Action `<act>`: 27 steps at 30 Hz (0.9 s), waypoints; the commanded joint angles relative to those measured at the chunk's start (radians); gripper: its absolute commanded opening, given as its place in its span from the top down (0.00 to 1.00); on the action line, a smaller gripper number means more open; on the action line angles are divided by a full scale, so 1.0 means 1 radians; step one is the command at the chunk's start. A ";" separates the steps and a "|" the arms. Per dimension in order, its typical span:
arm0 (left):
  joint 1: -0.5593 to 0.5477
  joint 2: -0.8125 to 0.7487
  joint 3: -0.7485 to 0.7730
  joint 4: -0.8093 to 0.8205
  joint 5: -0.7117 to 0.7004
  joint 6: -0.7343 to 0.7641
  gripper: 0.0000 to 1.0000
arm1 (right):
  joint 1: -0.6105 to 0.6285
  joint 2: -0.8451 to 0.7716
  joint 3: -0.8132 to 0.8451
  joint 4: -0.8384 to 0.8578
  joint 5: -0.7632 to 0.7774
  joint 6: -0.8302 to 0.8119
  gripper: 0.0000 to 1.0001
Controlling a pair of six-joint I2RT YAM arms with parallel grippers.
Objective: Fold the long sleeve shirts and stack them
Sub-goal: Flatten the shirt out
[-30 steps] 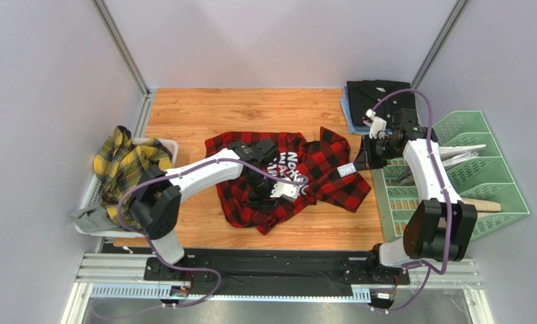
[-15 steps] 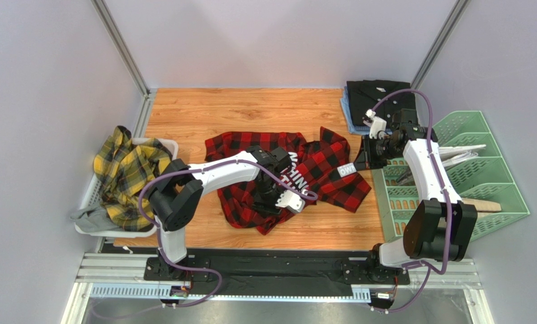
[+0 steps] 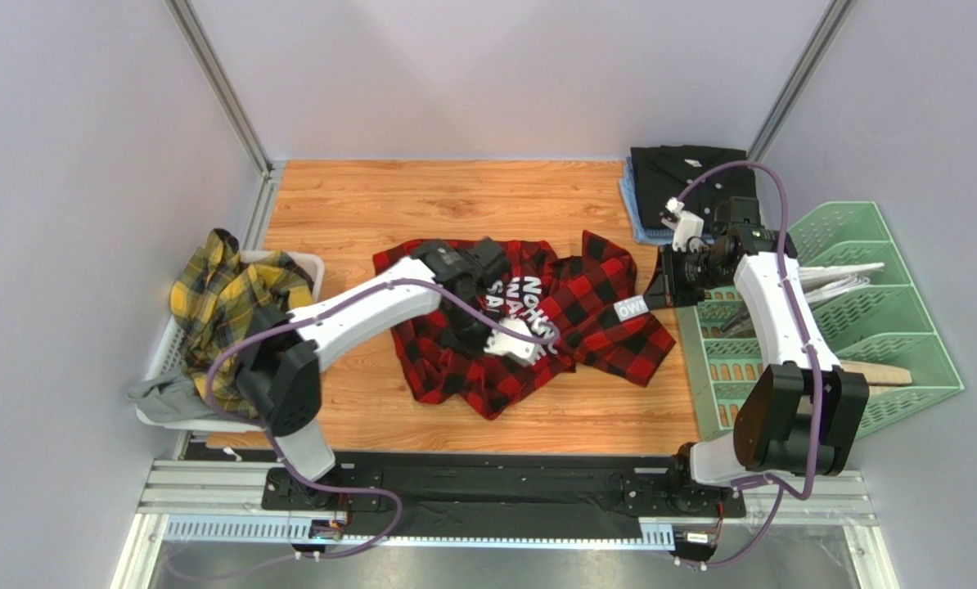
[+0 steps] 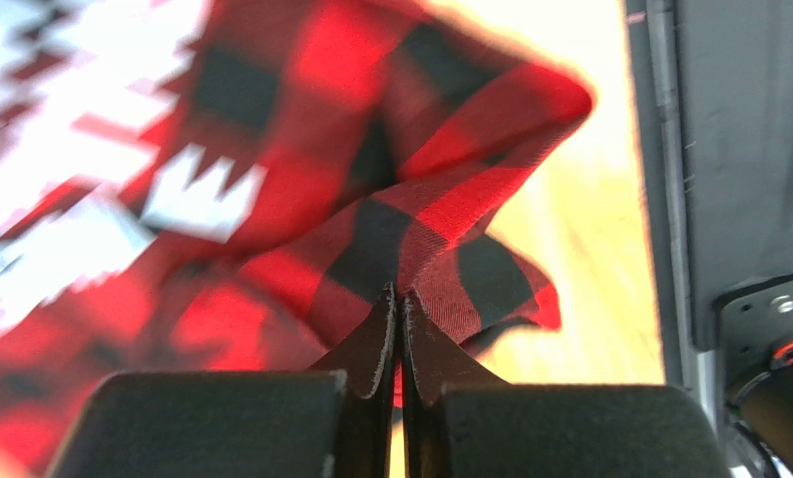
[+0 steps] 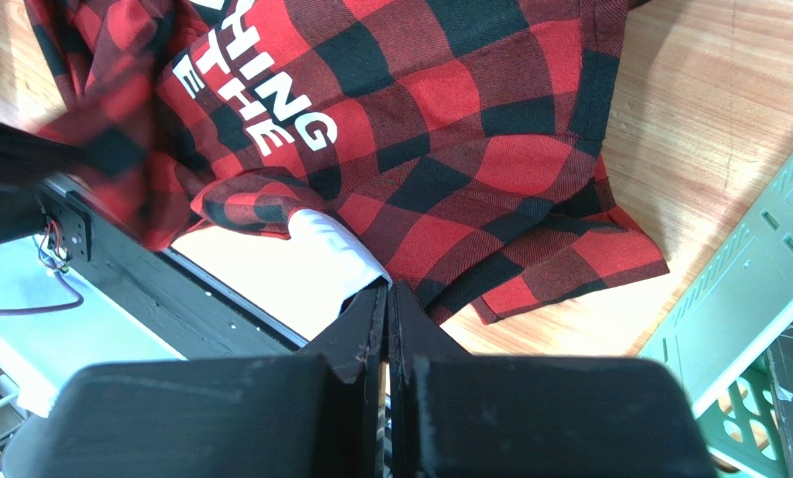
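The red-and-black check shirt (image 3: 592, 307) with white block letters lies crumpled at mid-table. My left gripper (image 3: 471, 334) is over its left half, and in the left wrist view the left gripper (image 4: 400, 297) is shut on a fold of the checked cloth (image 4: 440, 219), which is lifted off the wood. My right gripper (image 3: 656, 292) holds the shirt's right edge by a white label (image 3: 630, 307); in the right wrist view the right gripper (image 5: 388, 291) is shut on that edge. The yellow-and-dark plaid shirt (image 3: 229, 307) fills the left basket. The plain black shirt (image 3: 690, 172) lies folded at back right.
A white basket (image 3: 315, 264) sits at the left edge with a grey cloth (image 3: 162, 393) at its front. A folded blue cloth (image 3: 630, 203) lies under the black shirt. A green rack (image 3: 875, 295) stands on the right. Bare wood (image 3: 457, 196) lies behind the shirt.
The left gripper has shut on the check shirt's cloth and drawn back up and left, pulling the lower part of the shirt with it. The right arm has stayed still.
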 commanded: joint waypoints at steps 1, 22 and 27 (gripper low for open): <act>0.129 -0.158 0.130 -0.080 -0.080 -0.037 1.00 | -0.015 -0.050 0.092 0.009 -0.013 0.012 1.00; 0.634 -0.469 0.336 0.365 -0.239 -0.385 1.00 | -0.206 -0.124 0.691 0.506 -0.060 0.667 1.00; 0.632 -0.622 0.273 0.500 -0.256 -0.232 0.98 | -0.208 -0.245 0.719 0.512 0.054 0.638 1.00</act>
